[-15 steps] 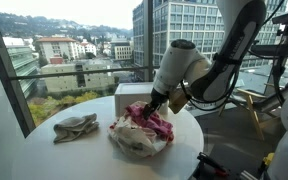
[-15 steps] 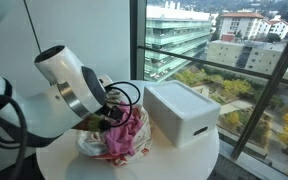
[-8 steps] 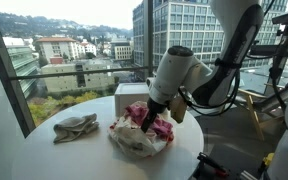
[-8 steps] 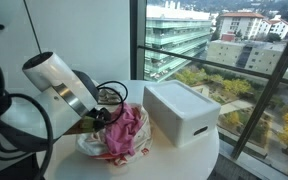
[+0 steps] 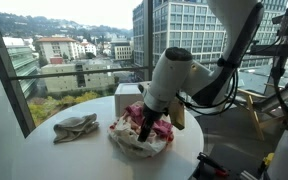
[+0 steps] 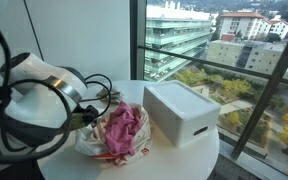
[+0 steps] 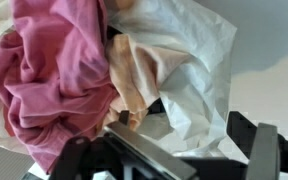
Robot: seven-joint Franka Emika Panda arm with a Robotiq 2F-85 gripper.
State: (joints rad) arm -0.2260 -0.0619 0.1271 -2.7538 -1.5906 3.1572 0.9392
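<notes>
Looking at the gripper [image 5: 148,124] pointed down into a heap of laundry, jaws spread as wide as they go and nothing pinched between them. Can't say from the exterior views whether the fingertips actually touch the fabric or just hang right above it. Same story from the wrist view: seeing both fingers [image 7: 252,150] splayed well apart along the bottom edge, only loose fabric beyond them, none of it clamped.

Off to one side of the gripper, got a crumpled pink cloth [image 5: 160,130], bunched high on top of the heap. From the wrist view, filling the space ahead of one finger and beyond. Straight ahead of the palm, spotting a small peach-coloured cloth [image 7: 134,85] tucked against the pink one, touching it. Ahead of the other finger, just a crinkly white bag [image 7: 189,55], spreading out below and around both cloths like a nest.

Past the gripper, just beside the heap, noticing a white box [image 6: 182,110], upside down, base on top. Well off to the gripper's side, apart from everything else, a rumpled grey rag [image 5: 76,126] lying flat. Underneath all of it, a round white table [image 5: 89,155] by a big window [image 5: 64,40] with city blocks outside.
</notes>
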